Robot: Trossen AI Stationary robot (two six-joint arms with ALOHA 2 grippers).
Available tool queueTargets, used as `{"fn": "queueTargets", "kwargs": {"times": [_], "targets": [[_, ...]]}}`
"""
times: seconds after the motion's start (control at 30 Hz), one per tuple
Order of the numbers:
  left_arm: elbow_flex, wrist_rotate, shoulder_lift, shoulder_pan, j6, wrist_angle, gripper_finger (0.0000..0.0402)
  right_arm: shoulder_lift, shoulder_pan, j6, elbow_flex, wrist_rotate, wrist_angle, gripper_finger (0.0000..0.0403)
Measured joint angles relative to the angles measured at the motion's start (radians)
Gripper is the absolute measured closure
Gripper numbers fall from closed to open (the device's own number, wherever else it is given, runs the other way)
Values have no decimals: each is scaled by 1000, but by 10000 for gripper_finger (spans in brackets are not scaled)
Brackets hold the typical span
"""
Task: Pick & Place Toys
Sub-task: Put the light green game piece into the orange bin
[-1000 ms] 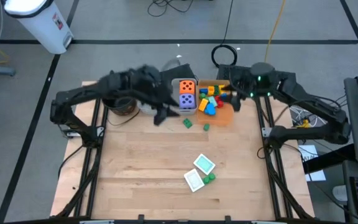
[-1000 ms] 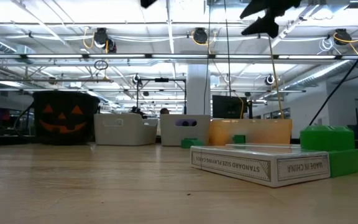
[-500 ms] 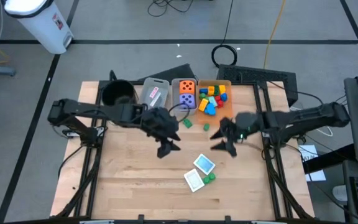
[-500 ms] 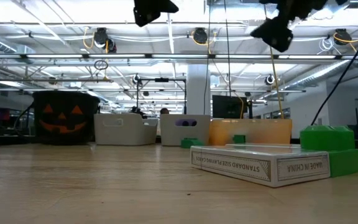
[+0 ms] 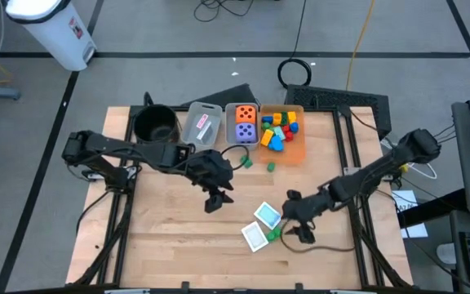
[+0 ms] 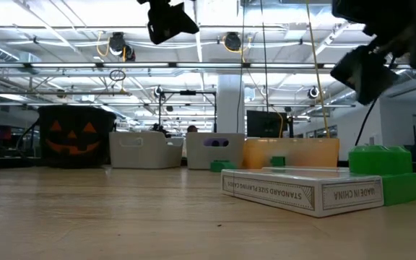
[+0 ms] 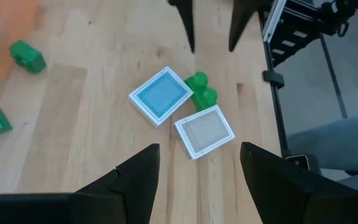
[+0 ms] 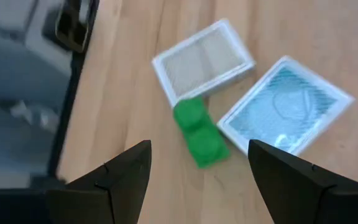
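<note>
Green block [image 8: 199, 137] — beside two cards, long axis lying along the spread fingers of the right claw [image 5: 299, 220] hovering nearest; left claw [image 5: 215, 196] farther, fingers also apart.

The wooden bench [image 5: 178, 233] stands on a grey floor [image 5: 153, 33] crossed by dark lines, with a white bin [image 5: 51, 28] near one corner and a coiled black cable [image 5: 295, 72] behind. In the low view, ceiling beams [image 6: 85, 66] carry bright lamps [image 6: 118, 45].

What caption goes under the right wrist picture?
Open right gripper hovers over a green block lying between two card boxes.
</note>
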Motion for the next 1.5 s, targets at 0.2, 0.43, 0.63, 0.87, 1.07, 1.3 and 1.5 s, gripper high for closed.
{"fn": "queueTargets", "kwargs": {"times": [0.2, 0.43, 0.63, 0.87, 1.07, 1.3, 1.5], "targets": [[-4, 10, 0, 21, -3, 0, 169, 100, 43, -128, 0, 0, 3, 145], [-4, 44, 0, 33, -18, -2, 169, 170, 21, -175, 0, 0, 101, 145], [-4, 44, 0, 33, -9, -3, 169, 218, 21, -211, 1, 1, 100, 145], [-4, 44, 0, 33, -10, -3, 170, 241, 33, -273, 1, 32, 106, 145], [-4, 44, 0, 33, -10, -3, 169, 241, 33, -276, 1, 67, 119, 150], [-4, 44, 0, 33, -10, -3, 170, 241, 33, -277, 1, 51, 156, 194], [-4, 44, 0, 33, -11, -3, 170, 241, 33, -286, 1, 51, 152, 219]]}}
